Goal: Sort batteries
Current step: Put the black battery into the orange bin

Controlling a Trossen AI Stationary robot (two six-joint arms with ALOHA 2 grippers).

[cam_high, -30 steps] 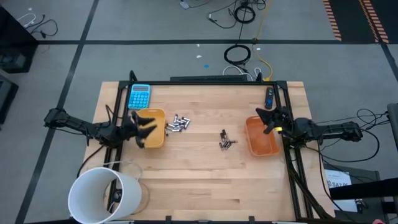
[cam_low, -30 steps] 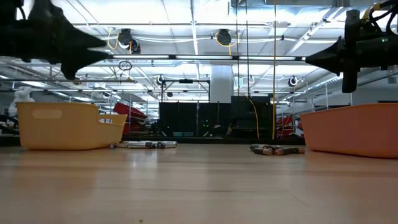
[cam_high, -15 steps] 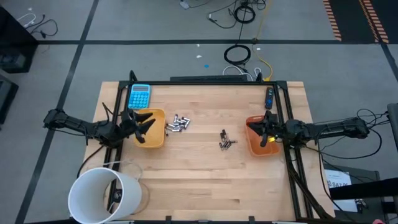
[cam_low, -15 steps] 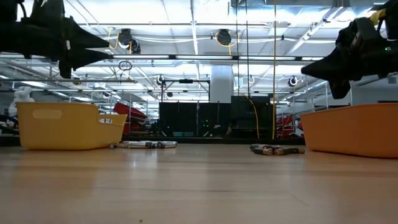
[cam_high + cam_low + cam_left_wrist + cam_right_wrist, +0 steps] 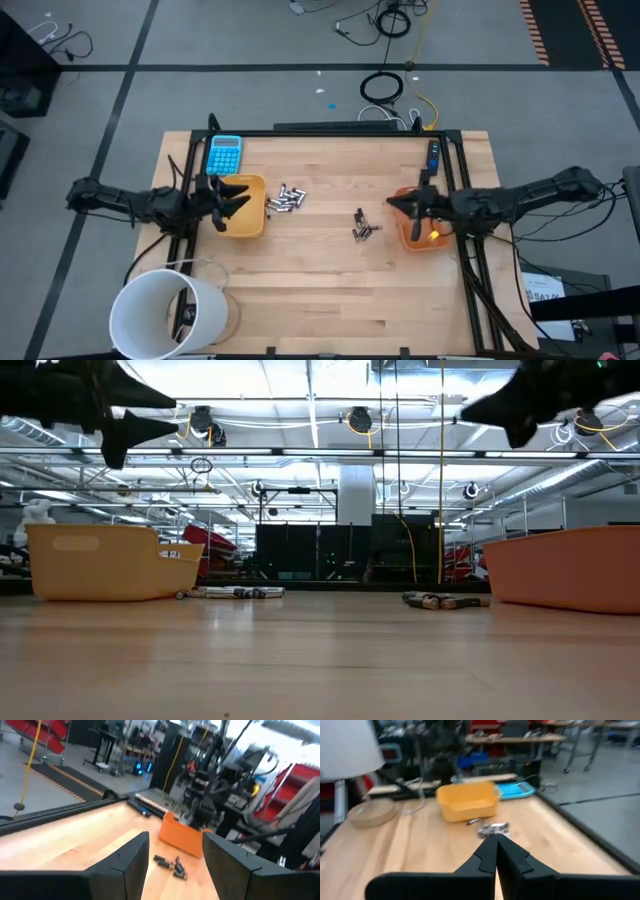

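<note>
Silvery-grey batteries lie loose on the wood just right of the yellow tray; they also show in the right wrist view. Darker, slimmer batteries lie left of the orange tray and appear in the left wrist view. My left gripper hovers open over the yellow tray, high above it in the low view. My right gripper is shut and hangs in the air at the orange tray's left edge, pointing toward the dark batteries.
A blue calculator lies at the far left behind the yellow tray. A white lamp stands at the near left corner. A small dark-blue object lies by the far right rail. Bare wood spreads between and in front of the trays.
My right gripper has moved from over the orange tray's right part toward the table's left, reaching the tray's left edge, and has risen. My left gripper has risen a little above the yellow tray. The batteries and trays have stayed in place.
</note>
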